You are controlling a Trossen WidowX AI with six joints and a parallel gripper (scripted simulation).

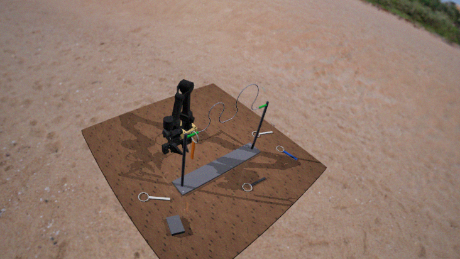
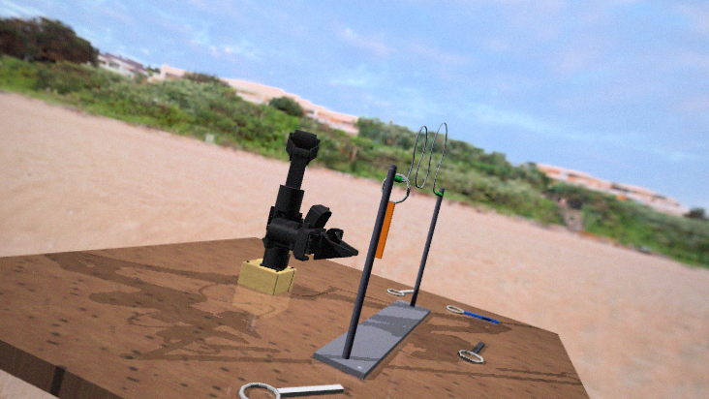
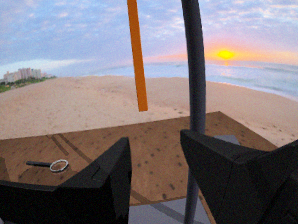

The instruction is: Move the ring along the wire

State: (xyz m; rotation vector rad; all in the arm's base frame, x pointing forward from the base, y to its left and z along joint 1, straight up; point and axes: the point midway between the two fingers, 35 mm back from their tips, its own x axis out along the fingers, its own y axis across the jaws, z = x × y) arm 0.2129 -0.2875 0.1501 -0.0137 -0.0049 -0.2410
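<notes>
Top view. Landmark: the near post (image 1: pixel 183 167) (image 2: pixel 369 262) (image 3: pixel 196 65). Ring (image 1: pixel 194 142) (image 2: pixel 409 190), pale and thin, hung on the green sleeve (image 1: pixel 193 134) (image 2: pixel 398 178) just beside the post's head. Handle (image 1: pixel 193 150) (image 2: pixel 386 228) (image 3: pixel 139 65), orange, straight, hanging below the ring. Grey wire (image 1: pixel 237 102) (image 2: pixel 446 131), looped, running from the post's sleeve towards the far post (image 1: pixel 259 125) (image 2: pixel 426 247). Gripper (image 1: pixel 185 152) (image 2: pixel 356 253) (image 3: pixel 154 140), behind the post, low.

Exterior view. Handle, a slim flat-sided bar, partly behind the post, its foot well above the base. Gripper on the arm's side of the post, fingertips apart from the handle and near its lower end in height. Handling, by judgement: light, stiff, free to swing; a loose pinch could let it pivot. Recommended hold: mid-handle, square on its flat sides, below the ring and away from the wire.

Wrist view. Fingers parted by a moderate gap, nothing between them. Handle's end ahead of and above the tips, left of the post in this view; post beyond the right finger's tip, a likely obstacle to a sideways approach. Ring: out of frame.
</notes>
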